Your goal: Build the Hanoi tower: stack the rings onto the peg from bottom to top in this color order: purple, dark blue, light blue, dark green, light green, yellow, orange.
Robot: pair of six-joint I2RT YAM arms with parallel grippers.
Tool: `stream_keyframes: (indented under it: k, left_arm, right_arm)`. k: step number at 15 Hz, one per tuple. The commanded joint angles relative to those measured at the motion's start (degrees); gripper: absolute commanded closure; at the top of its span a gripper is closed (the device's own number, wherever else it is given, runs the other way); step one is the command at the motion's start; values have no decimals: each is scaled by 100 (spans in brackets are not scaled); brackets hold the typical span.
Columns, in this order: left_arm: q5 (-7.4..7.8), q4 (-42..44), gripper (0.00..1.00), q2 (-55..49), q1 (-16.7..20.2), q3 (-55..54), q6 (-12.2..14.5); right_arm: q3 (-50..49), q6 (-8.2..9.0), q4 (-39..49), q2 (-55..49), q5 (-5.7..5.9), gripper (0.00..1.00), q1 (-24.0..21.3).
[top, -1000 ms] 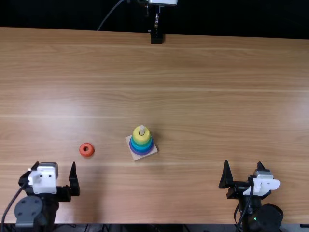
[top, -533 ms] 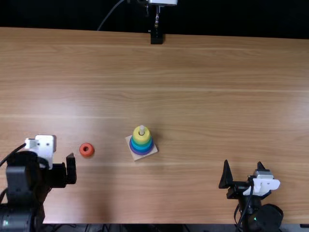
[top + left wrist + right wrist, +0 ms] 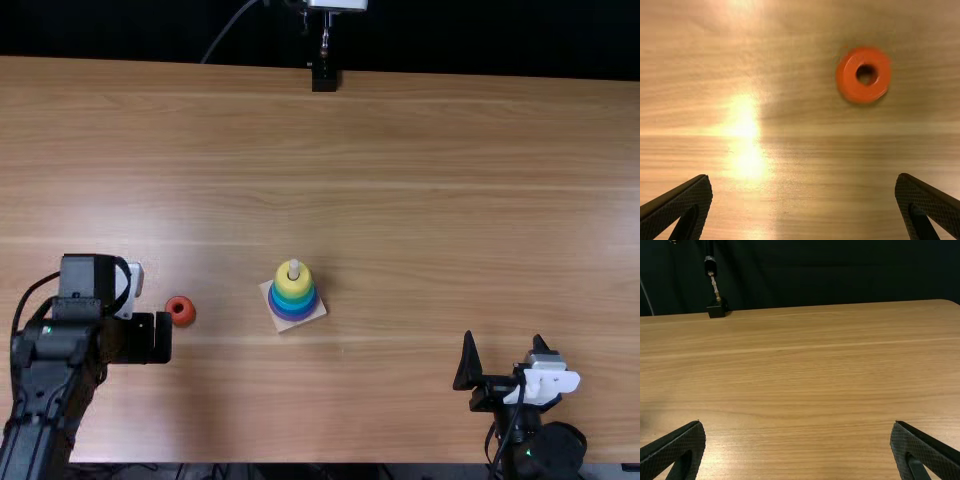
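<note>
My left gripper (image 3: pixel 145 338) hangs over the table's left part, just beside the orange ring (image 3: pixel 181 311). In the left wrist view the left gripper (image 3: pixel 802 205) is open, and the orange ring (image 3: pixel 863 75) lies flat on the wood, not between its fingers. The ring tower (image 3: pixel 293 292) stands near the middle on a square wooden base (image 3: pixel 284 325): purple at the bottom, blue shades above, yellow on top, the pale peg tip poking out. My right gripper (image 3: pixel 505 372), at the near right, is open with nothing held, as the right gripper (image 3: pixel 797 447) also shows in its wrist view.
A black stand (image 3: pixel 325 76) sits at the table's far edge, with a cable beside it. Dark cloth hangs behind the far edge. The wooden table (image 3: pixel 420 220) stretches between the two arms.
The left arm has moved away from the near edge and its gripper has tilted downward, coming close beside the orange ring. The right arm, the tower and the ring have stayed still.
</note>
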Motion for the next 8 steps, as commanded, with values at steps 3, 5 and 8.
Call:
stream_keyframes:
  k: [3,5,8]
  left_arm:
    - [77,36,0,778,-534,513,56]
    - [77,57,0,1033,-658,636,45]
    - [77,268,0,1393,-728,724,45]
  right_arm:
    - [-361,5,-402,-73,2,0,-57]
    - [-361,5,-412,-73,2,0,-57]
    - [-361,5,-412,-73,2,0,-57]
